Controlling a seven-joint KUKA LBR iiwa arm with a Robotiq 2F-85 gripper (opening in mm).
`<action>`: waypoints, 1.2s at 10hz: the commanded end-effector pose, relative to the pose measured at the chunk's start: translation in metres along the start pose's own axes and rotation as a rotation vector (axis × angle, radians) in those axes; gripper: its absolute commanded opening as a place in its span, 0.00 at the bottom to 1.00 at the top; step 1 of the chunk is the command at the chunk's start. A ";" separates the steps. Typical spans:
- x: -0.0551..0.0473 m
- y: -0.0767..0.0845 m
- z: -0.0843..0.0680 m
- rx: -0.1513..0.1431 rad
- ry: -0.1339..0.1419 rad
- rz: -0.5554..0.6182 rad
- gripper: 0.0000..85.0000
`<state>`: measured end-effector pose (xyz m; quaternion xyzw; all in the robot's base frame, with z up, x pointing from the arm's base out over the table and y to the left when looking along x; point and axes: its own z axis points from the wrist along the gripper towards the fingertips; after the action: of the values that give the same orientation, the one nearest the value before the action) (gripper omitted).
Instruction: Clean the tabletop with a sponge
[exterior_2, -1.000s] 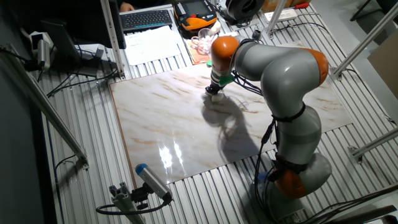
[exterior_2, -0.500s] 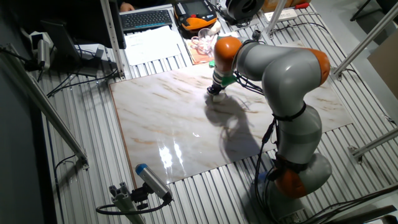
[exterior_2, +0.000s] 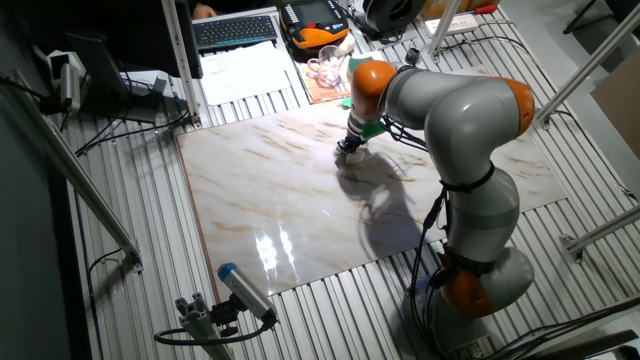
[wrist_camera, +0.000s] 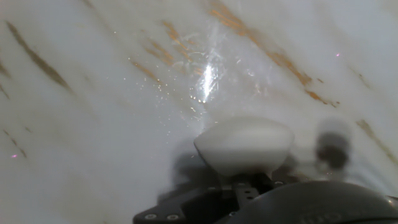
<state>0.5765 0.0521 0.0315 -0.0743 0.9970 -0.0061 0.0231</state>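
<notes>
The tabletop (exterior_2: 260, 190) is a glossy white-beige marble slab with brown veins, lying across the ribbed metal bench. My gripper (exterior_2: 349, 148) points down onto its far middle part, shut on the sponge (exterior_2: 350, 152). In the hand view the sponge (wrist_camera: 244, 144) is a cream-white block bulging out from between the fingers and pressed against the marble tabletop (wrist_camera: 93, 93). The fingers themselves are mostly hidden behind the sponge and the dark gripper body.
A keyboard (exterior_2: 235, 30), papers (exterior_2: 245, 70) and an orange device (exterior_2: 318, 38) lie beyond the slab's far edge. A blue-tipped camera is mounted on a post at the near left corner. Slanted metal struts stand at left (exterior_2: 90, 200) and right (exterior_2: 600, 55). The arm's base (exterior_2: 475, 290) stands by the near right edge.
The gripper has slid a little to the right across the marble with the sponge in it, still pressed down.
</notes>
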 end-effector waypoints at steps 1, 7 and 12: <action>-0.002 -0.002 -0.001 0.000 -0.002 0.000 0.00; -0.001 -0.027 0.001 -0.005 -0.002 -0.008 0.00; 0.005 -0.033 0.003 0.007 -0.026 0.046 0.00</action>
<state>0.5773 0.0190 0.0299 -0.0509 0.9980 -0.0066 0.0363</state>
